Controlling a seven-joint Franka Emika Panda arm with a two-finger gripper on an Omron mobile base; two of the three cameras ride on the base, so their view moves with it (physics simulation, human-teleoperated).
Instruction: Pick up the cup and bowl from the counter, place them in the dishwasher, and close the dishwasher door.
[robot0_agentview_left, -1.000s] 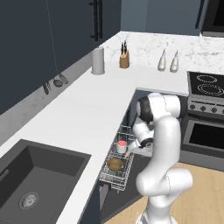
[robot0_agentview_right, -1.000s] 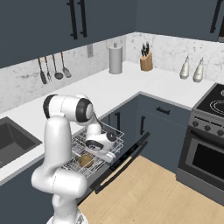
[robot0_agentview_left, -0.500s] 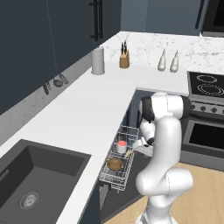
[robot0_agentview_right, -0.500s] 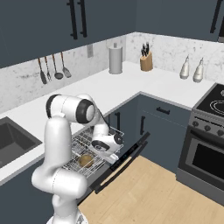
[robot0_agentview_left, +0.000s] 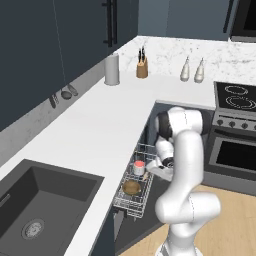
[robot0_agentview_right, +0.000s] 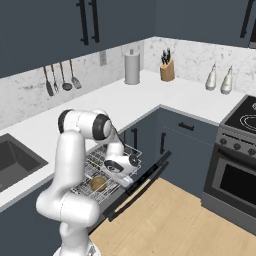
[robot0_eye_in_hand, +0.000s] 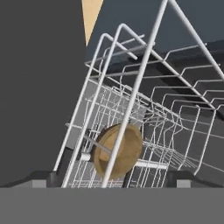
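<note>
The brown bowl (robot0_agentview_left: 132, 187) and the red-topped cup (robot0_agentview_left: 139, 167) both sit in the silver wire rack (robot0_agentview_left: 131, 203), pulled out of the dishwasher under the white counter (robot0_agentview_left: 100, 125). The dishwasher door (robot0_agentview_right: 142, 182) hangs open below the rack. My gripper (robot0_eye_in_hand: 113, 180) is open and empty, low beside the rack on its door side. In the hand view the bowl (robot0_eye_in_hand: 118, 151) shows through the rack's wires (robot0_eye_in_hand: 140, 78), close ahead between my fingertips (robot0_eye_in_hand: 41, 178). From the right base view the hand (robot0_agentview_right: 120, 167) hangs over the rack's outer edge, with the bowl (robot0_agentview_right: 98, 183) just left of it.
A steel oven (robot0_agentview_right: 232, 185) stands to the right, across a strip of wood floor (robot0_agentview_right: 170, 220). A dark sink (robot0_agentview_left: 40, 200) is set in the counter to the left. A knife block (robot0_agentview_left: 142, 67), a paper-towel roll (robot0_agentview_left: 112, 70) and two pale bottles (robot0_agentview_left: 192, 71) stand at the back.
The hand has sunk lower and drifted slightly outward, from above the rack to beside its outer edge. The gripper stayed open. Cup and bowl have not moved.
</note>
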